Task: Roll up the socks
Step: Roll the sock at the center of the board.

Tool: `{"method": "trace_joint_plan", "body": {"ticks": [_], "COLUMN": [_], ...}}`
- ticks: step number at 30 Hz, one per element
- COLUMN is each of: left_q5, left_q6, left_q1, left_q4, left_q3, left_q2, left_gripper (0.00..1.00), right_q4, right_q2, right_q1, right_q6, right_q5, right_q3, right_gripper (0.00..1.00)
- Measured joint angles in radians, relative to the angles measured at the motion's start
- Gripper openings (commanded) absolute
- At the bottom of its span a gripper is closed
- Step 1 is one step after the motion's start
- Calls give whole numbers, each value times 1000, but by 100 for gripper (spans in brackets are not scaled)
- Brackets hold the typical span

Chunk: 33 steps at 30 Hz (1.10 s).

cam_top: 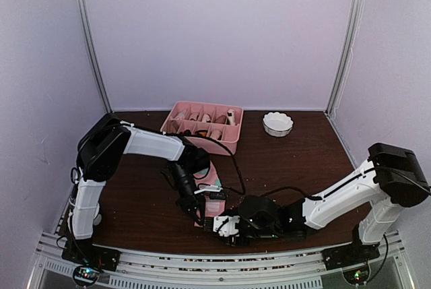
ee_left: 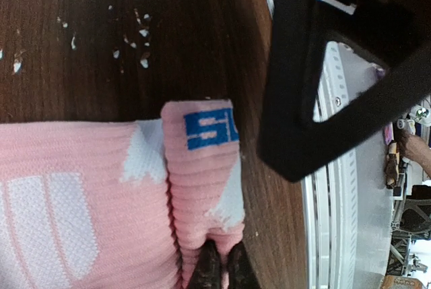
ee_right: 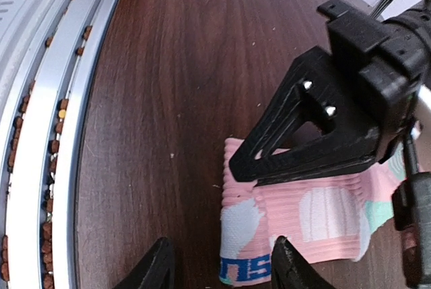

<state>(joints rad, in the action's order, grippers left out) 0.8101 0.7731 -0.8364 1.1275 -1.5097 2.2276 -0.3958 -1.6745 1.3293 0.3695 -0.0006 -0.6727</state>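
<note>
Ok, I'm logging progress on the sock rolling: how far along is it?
Early. Done: the pink sock looks folded over once at its labelled end. In hand: the left claw pinches that fold; the right claw stands open over the same end. Left: the rest of the sock lies flat, unrolled; I see no second sock.

From above, your pink sock [cam_top: 211, 180] is mostly buried under the arms, and only a short strip shows. What sits in the tray [cam_top: 230, 143] compartments is too small to tell. On the left wrist camera the sock runs off the left and bottom edges, and the left hand [ee_left: 221, 260] shows only its fingertips. On the right wrist camera the right hand [ee_right: 222, 243] is cropped below. The blue label [ee_right: 246, 270] is cut off there too, its print unreadable.
</note>
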Motion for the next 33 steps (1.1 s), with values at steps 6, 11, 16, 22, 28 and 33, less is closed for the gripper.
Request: {"method": "trace_joint_plan", "body": {"ticks": [6, 11, 16, 22, 28, 33], "left_q5": [0, 0, 0, -2, -2, -24], "left_q6": [2, 8, 18, 28, 43, 35], "left_q1": [0, 0, 0, 0, 5, 29], "left_q4": [1, 4, 12, 26, 28, -89], "left_q3": [-1, -3, -6, -10, 5, 144], "left_q2": [0, 2, 3, 5, -10, -143], "left_gripper": [0, 0, 0, 10, 38, 48], "right_q4": [9, -18, -47, -47, 27, 108], "right_q2": [-88, -113, -131, -145, -160, -188], "right_q1": [2, 2, 1, -18, -80, -139], "right_q6": [48, 76, 86, 87, 21, -58], "right_q5": [23, 69, 96, 72, -69, -236], "right_q3": [-18, -30, -32, -43, -99, -175], "right_gripper": [44, 42, 35, 24, 7, 0]}}
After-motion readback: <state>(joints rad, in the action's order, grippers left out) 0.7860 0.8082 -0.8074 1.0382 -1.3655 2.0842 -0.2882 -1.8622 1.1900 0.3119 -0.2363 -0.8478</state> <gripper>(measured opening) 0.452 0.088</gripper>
